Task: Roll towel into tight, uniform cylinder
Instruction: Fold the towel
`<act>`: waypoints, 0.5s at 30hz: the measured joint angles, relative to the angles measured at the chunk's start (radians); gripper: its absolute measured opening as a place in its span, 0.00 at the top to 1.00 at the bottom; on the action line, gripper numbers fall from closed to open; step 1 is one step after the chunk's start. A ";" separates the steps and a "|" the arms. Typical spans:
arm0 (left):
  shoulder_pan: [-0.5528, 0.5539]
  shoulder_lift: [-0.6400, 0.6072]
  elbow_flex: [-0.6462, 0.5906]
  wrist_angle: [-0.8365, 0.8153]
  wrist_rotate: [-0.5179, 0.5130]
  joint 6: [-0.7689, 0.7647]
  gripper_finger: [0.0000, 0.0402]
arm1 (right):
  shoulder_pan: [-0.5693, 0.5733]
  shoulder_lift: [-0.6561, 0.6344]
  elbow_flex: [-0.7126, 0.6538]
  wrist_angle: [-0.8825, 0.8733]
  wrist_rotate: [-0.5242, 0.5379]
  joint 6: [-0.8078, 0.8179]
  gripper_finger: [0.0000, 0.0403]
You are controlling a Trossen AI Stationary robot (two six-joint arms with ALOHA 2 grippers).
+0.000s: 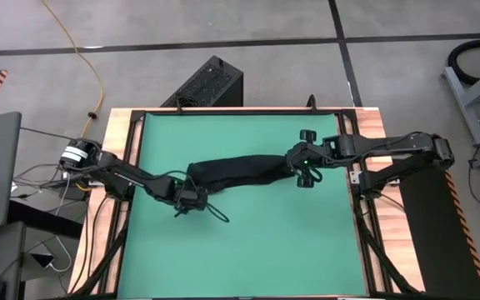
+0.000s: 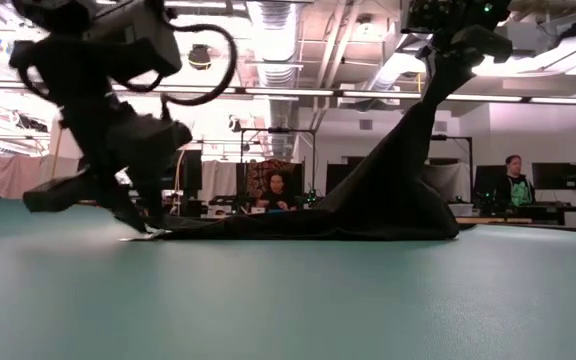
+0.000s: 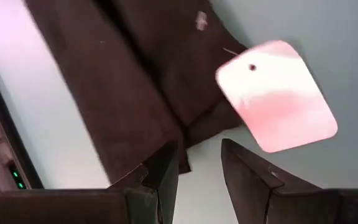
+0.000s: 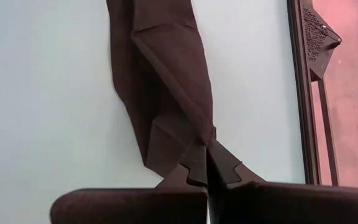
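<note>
right now the right gripper (image 4: pixel 209 167) has its fingers pinched together on one end of the towel (image 1: pixel 240 172), and in the low view that end is drawn up off the mat into a taut peak while the rest trails down flat. the left gripper (image 3: pixel 199 171) is at the towel's other end with its fingers slightly apart; the cloth's corner lies just ahead of the tips, not between them, so it holds nothing. beside that corner lies the small white tag (image 3: pixel 276 95), flat on the surface.

the towel stretches as a loose, bunched strip across the middle of the green mat (image 1: pixel 248 250), running between the two grippers, folded over itself but not rolled.

as a judgement: this cloth is light, limp and thin. it sags wherever it is unsupported, creases readily, and should slide easily on the smooth mat, so it will not hold a roll without tension. the best hold looks like the corners of one short edge, pinched through all layers, with the far end kept taut.
</note>
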 joint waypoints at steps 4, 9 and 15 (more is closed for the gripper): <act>-0.001 0.000 -0.053 0.073 -0.090 0.045 0.72 | 0.000 0.000 0.000 0.000 0.000 0.002 0.99; 0.007 0.000 -0.072 0.074 -0.131 0.080 0.72 | 0.000 0.000 0.000 0.002 0.000 0.005 0.99; 0.046 -0.001 -0.075 0.097 -0.079 0.079 0.72 | 0.000 0.000 0.000 0.006 -0.001 0.005 0.99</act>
